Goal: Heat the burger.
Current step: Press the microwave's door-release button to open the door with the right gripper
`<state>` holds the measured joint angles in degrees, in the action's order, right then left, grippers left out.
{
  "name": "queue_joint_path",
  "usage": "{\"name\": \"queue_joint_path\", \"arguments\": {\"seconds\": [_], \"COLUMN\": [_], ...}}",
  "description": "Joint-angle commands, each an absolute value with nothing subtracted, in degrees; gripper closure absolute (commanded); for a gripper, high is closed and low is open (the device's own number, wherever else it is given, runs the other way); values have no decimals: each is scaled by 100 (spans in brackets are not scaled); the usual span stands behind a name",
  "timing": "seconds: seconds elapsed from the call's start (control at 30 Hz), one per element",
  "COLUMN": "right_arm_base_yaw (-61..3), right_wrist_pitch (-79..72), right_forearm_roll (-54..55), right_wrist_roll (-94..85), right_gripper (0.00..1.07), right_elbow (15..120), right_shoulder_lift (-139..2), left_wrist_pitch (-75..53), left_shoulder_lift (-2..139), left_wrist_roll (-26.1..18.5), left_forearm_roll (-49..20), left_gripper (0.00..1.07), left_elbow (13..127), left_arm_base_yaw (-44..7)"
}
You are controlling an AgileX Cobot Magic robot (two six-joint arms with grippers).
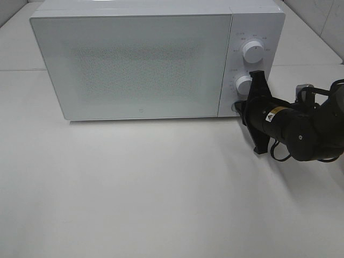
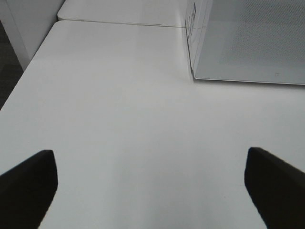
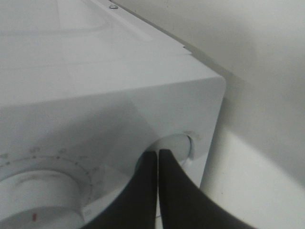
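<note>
One white microwave [image 1: 134, 59], door shut, stands at the back of a white table [image 1: 161, 188]; whether the burger is inside cannot be told. Its panel has two dials [image 1: 252, 51] and one button [image 3: 180, 144]. The right gripper [image 3: 157, 153], jaws pressed together, reaches level to that button; the left gripper [image 2: 150, 164] hangs wide apart over the tabletop.

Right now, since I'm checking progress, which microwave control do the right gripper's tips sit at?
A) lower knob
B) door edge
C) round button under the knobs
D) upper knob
C: in the right wrist view the tips of the shut right gripper meet the round button, beside the lower knob.
</note>
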<state>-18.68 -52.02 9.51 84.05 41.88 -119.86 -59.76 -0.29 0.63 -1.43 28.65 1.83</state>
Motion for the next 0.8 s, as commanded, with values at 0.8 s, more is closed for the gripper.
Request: {"name": "queue_joint_path", "arguments": {"seconds": [0.8], "right_arm_base_yaw": [-1868], "right_wrist_pitch": [-5558], "right_forearm_roll": [1054], "right_wrist_roll": [8543], "right_gripper": [107], "right_elbow": [4418], "right_shoulder_lift": [-12135], "left_wrist_pitch": [-5930], "left_shoulder_lift": [-149], "left_wrist_roll": [74], "left_forearm_roll": [-172], "left_gripper": [4], "left_elbow": [2853], "left_arm_base_yaw": [201]}}
